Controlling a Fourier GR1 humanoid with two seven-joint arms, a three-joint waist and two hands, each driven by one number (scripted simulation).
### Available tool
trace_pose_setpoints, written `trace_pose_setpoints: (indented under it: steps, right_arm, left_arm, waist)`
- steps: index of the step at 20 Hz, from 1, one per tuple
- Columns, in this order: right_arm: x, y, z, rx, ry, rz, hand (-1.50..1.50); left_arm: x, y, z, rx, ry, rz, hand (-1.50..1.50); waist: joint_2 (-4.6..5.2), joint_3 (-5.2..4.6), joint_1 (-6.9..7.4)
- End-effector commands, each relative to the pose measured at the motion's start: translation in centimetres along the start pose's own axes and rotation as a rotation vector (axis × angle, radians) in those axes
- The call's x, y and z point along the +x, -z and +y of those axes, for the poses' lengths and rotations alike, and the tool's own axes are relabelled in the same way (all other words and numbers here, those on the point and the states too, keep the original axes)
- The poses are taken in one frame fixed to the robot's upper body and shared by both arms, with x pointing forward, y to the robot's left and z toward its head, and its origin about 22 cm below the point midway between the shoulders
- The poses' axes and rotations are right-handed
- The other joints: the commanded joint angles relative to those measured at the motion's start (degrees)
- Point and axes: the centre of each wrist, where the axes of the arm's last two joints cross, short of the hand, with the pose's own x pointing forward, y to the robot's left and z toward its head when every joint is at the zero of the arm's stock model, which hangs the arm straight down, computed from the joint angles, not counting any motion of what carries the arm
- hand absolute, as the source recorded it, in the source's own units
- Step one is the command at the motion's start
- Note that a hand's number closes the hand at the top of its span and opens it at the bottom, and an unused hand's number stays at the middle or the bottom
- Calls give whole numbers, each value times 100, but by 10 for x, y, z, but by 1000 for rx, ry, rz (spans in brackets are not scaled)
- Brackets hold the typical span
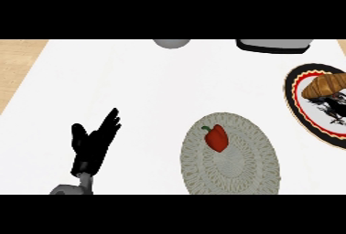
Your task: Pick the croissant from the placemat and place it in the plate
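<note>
On the right side of the white table (128, 91), close to the edge, sits a round plate (295, 106) with a dark rim and a black and red picture in its middle. The brown croissant (323, 86) lies on the top part of that plate, so it is on the plate and not on the placemat. Part of the plate runs out of sight at the right. The placemat (233, 171) is a round, pale, woven one, lower down and a bit left of the plate, near it but not touching it. A red pepper (217, 137) with a small green stem lies on the upper left part of the placemat. Far over on the left, well apart from the placemat, the left robot hand (91, 144) shows near the bottom. It is black, its fingers (110, 122) are straight and spread apart, pointing up and a little to the right, and it holds nothing. A bit of grey arm (71, 188) shows under it. I cannot see the right robot hand anywhere. At the far edge of the table a grey round thing (171, 43) peeks in, and to its right a dark and grey thing (273, 45) that I cannot make out. Light wood (17, 68) shows past the table's left side.
</note>
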Motion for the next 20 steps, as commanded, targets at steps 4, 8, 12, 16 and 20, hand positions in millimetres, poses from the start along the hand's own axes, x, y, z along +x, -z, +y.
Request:
trace_pose_setpoints:
  steps: [4,8,12,16,20]
  right_arm:
    - [-1,4,11,189,5,44,-150]
    - [0,2,20,187,158,-39,-150]
    - [6,9,21,56,353,-75,-150]
    - [-10,-1,2,10,430,-25,-150]
    - [-24,-7,-43,53,523,5,-150]
  left_arm:
    - [2,1,7,-14,-7,-6,0]
    - [8,5,-2,12,-12,-10,0]
    - [8,2,4,5,0,-13,0]
    - [3,2,-8,19,-13,-3,0]
    - [-6,-4,6,26,-16,10,0]
  waist:
    - [50,22,87]
    - [28,32,-18]
    - [28,41,-14]
    - [21,33,-71]
    - [-14,25,-134]
